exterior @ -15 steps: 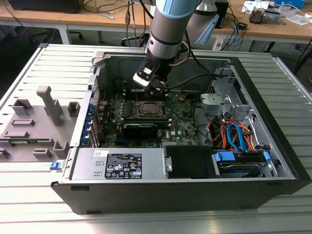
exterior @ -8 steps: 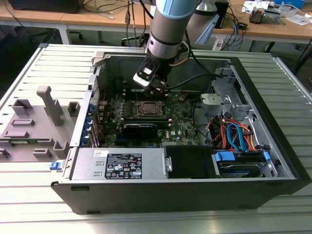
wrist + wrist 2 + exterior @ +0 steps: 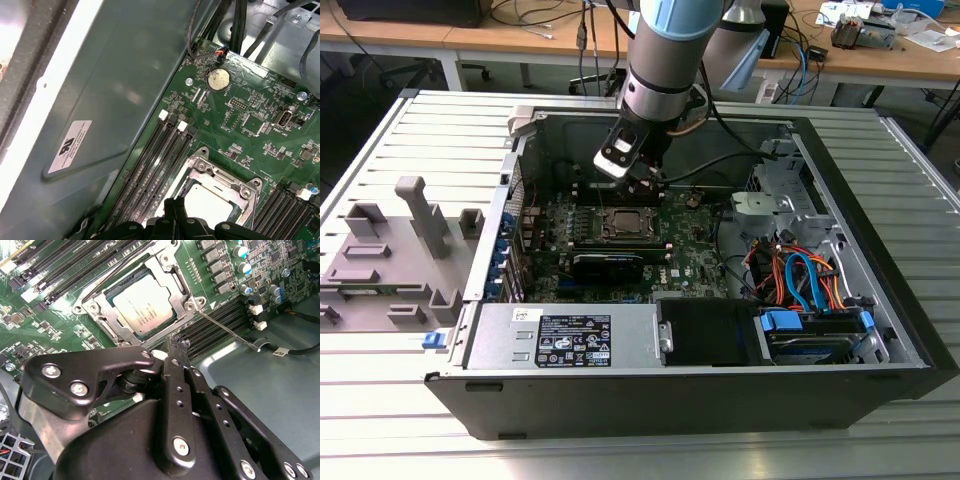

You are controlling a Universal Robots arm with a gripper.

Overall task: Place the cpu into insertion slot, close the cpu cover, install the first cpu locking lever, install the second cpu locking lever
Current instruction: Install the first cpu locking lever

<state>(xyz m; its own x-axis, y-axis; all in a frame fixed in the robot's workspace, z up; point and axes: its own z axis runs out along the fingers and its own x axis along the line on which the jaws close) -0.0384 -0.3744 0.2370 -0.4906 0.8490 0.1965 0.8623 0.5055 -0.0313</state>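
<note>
Jaws pinched together, holding nothing, hang just beside the cpu cover, closed down over the seated cpu.

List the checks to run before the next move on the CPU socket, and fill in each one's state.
1. cpu seated in the insertion slot: ok.
2. cpu cover down over the cpu: ok.
3. edge lever, lying along the cover's side, latched: cannot tell.
4. outward lever latched: not ok, its free end angles away from the slot.
5. gripper close to the outward lever: ok.
</note>
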